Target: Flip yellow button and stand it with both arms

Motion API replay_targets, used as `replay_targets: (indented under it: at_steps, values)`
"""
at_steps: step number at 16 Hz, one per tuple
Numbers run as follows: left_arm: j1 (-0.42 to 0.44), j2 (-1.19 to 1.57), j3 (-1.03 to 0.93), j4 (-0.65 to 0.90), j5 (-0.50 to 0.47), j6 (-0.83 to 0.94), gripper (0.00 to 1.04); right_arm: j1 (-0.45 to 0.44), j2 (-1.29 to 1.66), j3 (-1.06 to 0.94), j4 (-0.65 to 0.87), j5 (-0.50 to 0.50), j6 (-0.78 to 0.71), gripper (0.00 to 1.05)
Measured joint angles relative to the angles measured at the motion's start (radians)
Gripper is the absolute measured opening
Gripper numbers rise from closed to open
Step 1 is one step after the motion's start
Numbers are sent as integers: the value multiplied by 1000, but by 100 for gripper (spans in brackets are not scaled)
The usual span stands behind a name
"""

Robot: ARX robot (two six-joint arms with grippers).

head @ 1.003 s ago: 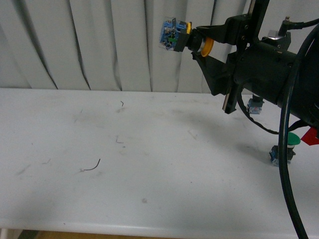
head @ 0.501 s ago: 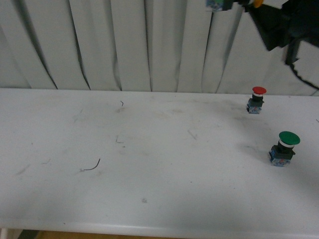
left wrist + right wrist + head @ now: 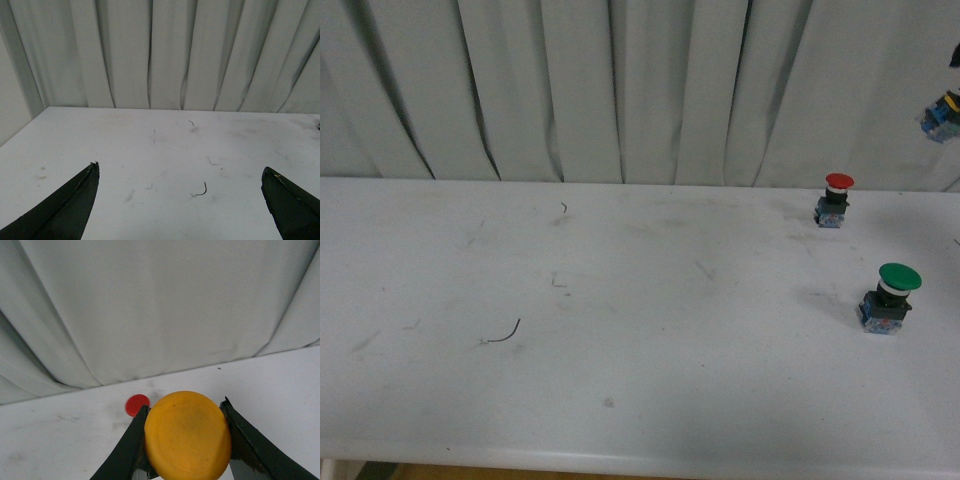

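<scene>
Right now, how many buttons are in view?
3. The red button stands far right on the table; the green button stands nearer, also right; the yellow button is in the right gripper.

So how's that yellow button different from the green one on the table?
The yellow button is up in the air, pinched at its cap by the right gripper; the green button rests on the table, untouched. The yellow button hangs tilted, while the green button stands upright, cap on top. The caps differ in colour: yellow-orange against green. Both have a blue block under the cap.
</scene>
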Motion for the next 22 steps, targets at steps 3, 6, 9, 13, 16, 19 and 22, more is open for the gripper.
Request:
replay_targets:
  at_steps: [3,6,9,13,16,19,22]
  values:
    - [0,0,0,0,0,0,98,-13,75,88,-116,56,-120,37]
    - [0,0,0,0,0,0,98,21,130,168,-232,106,-153,37]
    - [0,0,0,0,0,0,98,71,176,190,-275,201,-184,37]
    - [0,0,0,0,0,0,98,126,220,163,-224,278,-194,37]
    - [0,0,0,0,0,0,98,143,263,163,-235,304,-177,37]
    - [0,0,0,0,0,0,98,142,319,201,-264,312,-143,37]
    - [0,0,0,0,0,0,98,142,356,251,-276,311,-111,37]
